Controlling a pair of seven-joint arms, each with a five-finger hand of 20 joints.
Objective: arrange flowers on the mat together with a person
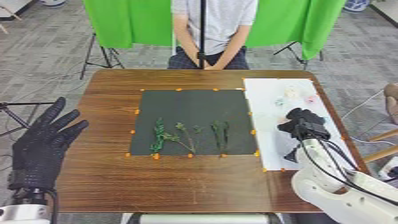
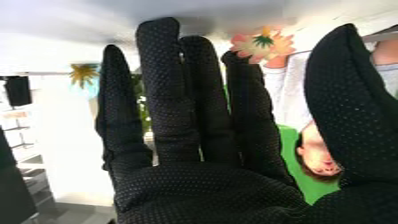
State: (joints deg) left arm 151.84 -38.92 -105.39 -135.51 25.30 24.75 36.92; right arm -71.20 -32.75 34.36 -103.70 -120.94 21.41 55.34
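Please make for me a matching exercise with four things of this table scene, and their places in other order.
Column 1
1. Left hand
2. Green stems
3. Pink flower
4. Orange tape pieces

Column 2
A. On the white sheet
B. Along the edges of the dark mat
C. Near the table's left edge, fingers spread
D. Lying on the near half of the dark mat

Right pairs: 1-C, 2-D, 3-A, 4-B

Head view: illumination is bright and diffuse; the white sheet [image 1: 265,92] reflects strongly, the black mat [image 1: 178,105] weakly. Right wrist view: soft grey shadows fall on the sheet near the right hand [image 1: 306,126]; a background zone is washed out by glare. Light source position: indeterminate.
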